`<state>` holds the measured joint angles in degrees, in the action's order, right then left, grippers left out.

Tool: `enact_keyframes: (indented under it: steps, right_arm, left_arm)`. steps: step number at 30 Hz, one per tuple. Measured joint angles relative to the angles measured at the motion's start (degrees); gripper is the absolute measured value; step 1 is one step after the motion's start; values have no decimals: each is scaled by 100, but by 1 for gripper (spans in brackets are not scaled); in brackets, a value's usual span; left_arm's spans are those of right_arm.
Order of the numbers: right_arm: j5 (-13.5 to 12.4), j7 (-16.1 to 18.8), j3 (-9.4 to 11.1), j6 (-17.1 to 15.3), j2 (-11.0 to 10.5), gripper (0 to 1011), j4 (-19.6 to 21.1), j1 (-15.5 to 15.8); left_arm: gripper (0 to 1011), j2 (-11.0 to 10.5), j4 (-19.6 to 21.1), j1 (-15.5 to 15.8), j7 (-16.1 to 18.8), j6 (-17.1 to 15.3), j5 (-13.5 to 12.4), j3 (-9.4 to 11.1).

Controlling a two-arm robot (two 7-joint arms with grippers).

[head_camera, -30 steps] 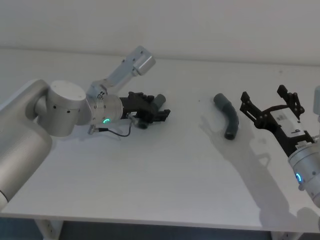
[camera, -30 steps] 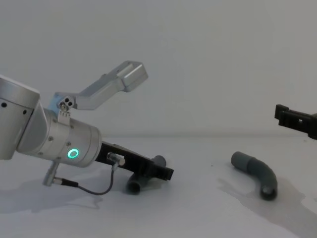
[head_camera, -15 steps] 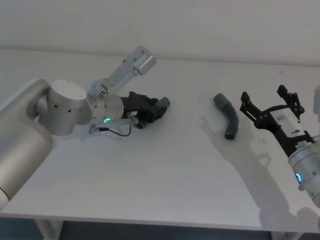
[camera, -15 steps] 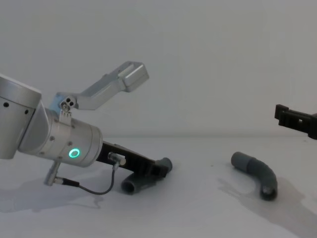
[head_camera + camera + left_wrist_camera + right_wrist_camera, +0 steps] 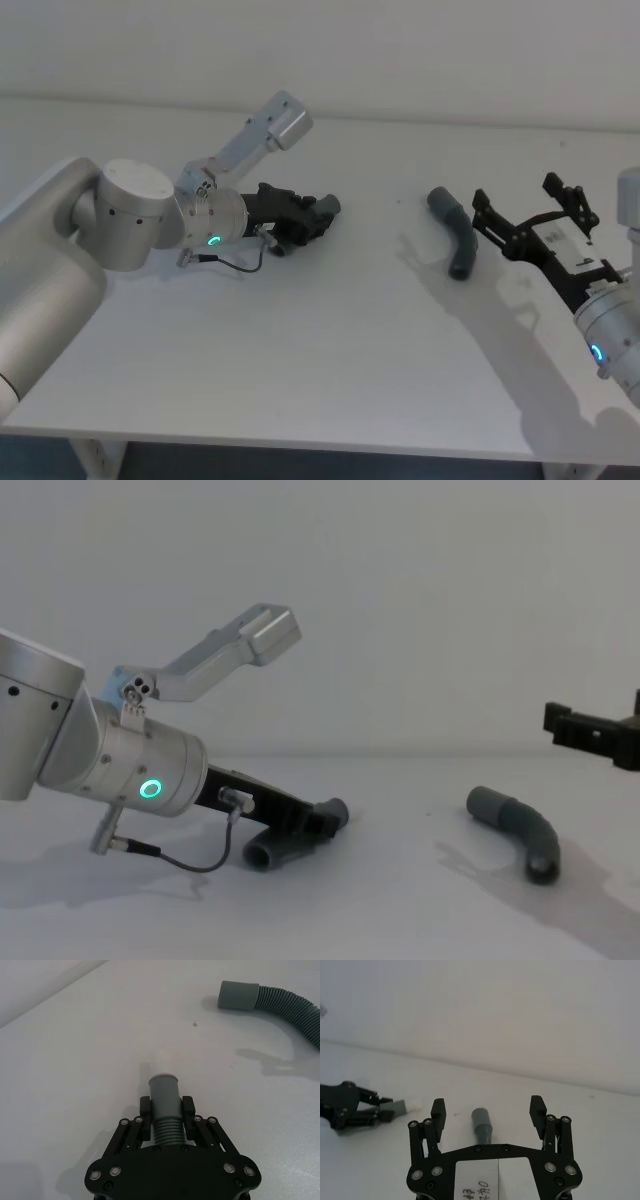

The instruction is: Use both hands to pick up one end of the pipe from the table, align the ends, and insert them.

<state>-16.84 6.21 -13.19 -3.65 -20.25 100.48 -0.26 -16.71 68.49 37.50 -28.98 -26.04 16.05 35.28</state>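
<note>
Left gripper point(image 5: 312, 214): clenched on left pipe piece point(image 5: 165, 1091), perhaps touching table point(image 5: 330, 340).
Right gripper point(image 5: 488, 1106): spread wide, right pipe piece point(image 5: 458, 240) at 9 o'clock.

On the table point(image 5: 330, 350), the left pipe piece point(image 5: 328, 207) lies toward ten o'clock within the left gripper point(image 5: 313, 220), the right pipe piece point(image 5: 458, 240) well apart toward two o'clock, with the right gripper point(image 5: 515, 195) at its three o'clock, seemingly clear of it.

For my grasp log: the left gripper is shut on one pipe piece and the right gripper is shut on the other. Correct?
Not quite: the right gripper is open, apart from the other pipe piece, per the right wrist view. The left gripper is shut on the first pipe piece.
</note>
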Motion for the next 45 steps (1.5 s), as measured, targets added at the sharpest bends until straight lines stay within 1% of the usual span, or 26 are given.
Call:
enact_keyframes:
  steps: [6, 9, 10, 15, 21, 26, 29, 35, 45]
  right_arm:
    - [-26, 263, -72, -309, -118, 1001, -151, -200]
    - [-41, 355, -114, -501, -145, 1001, -244, -328]
    - [-49, 389, -132, -614, -146, 1001, -295, -393]
    - [-75, 430, -161, -874, -111, 1001, -407, -534]
    - [-115, 433, -197, -1252, 31, 1001, -605, -770]
    - [-116, 438, -224, -1367, 113, 1001, -707, -896]
    - [-116, 447, -234, -1396, 134, 1001, -735, -929]
    - [-104, 513, -272, -1551, 200, 1001, -835, -1062]
    - [-13, 621, -355, -1792, 161, 1001, -909, -1200]
  left_arm:
    - [359, 2, -4, 3, -2, 0, 0, 0]
    - [359, 3, -5, 4, -1, 0, 0, 0]
    - [359, 4, -6, 4, -2, 0, 0, 0]
    - [359, 5, -8, 4, -2, 0, 0, 0]
    - [359, 6, -8, 4, -1, 0, 1, 0]
    - [359, 5, -7, 4, -1, -1, 1, 0]
    - [360, 4, -8, 4, -1, -1, 1, 0]
    - [359, 3, -8, 4, -1, -1, 1, 0]
    - [359, 3, -8, 4, -1, -1, 1, 0]
